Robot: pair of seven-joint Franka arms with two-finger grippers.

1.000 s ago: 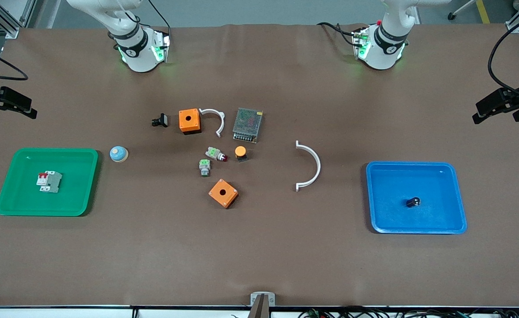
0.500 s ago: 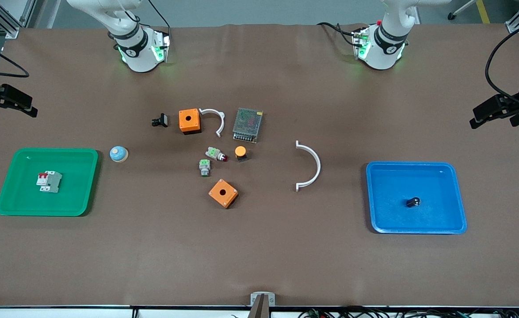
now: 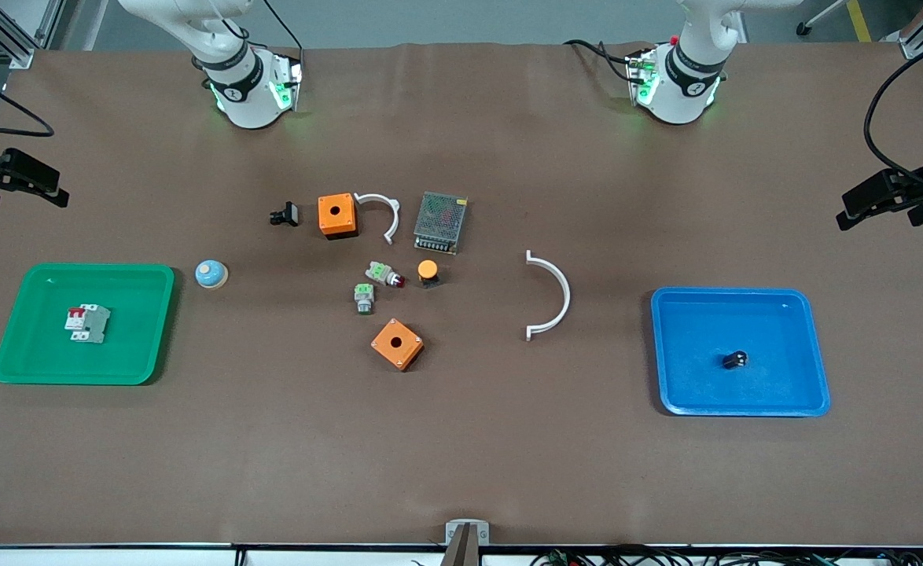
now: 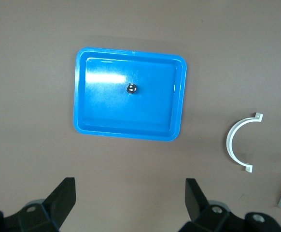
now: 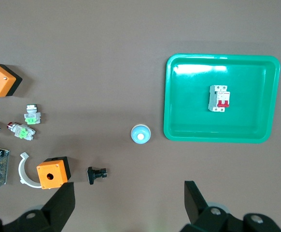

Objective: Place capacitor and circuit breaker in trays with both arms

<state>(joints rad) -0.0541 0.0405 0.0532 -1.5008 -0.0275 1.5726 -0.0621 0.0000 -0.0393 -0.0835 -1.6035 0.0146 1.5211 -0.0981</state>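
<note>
The capacitor [image 3: 735, 360], a tiny black cylinder with a silvery end, lies in the blue tray [image 3: 682, 314]; it also shows in the left wrist view [image 4: 131, 88]. The circuit breaker [image 3: 88, 323], white-grey with red levers, lies in the green tray [image 3: 155, 330]; it also shows in the right wrist view [image 5: 218, 98]. My left gripper [image 3: 874, 206] [image 4: 130, 203] is open and empty, high over the table's edge at the left arm's end. My right gripper [image 3: 25, 196] [image 5: 130, 203] is open and empty, high over the right arm's end.
Mid-table lie two orange boxes [image 3: 337, 215] [image 3: 397, 343], a metal mesh power supply [image 3: 440, 222], two white curved clips [image 3: 552, 295] [image 3: 383, 212], two grey-and-green switches [image 3: 364, 298], an orange-capped button [image 3: 428, 271], a black clip-like part [image 3: 284, 214] and a pale blue knob [image 3: 211, 273].
My left gripper has shifted slightly at the table's edge. The right gripper has barely moved. The objects and trays have not moved.
</note>
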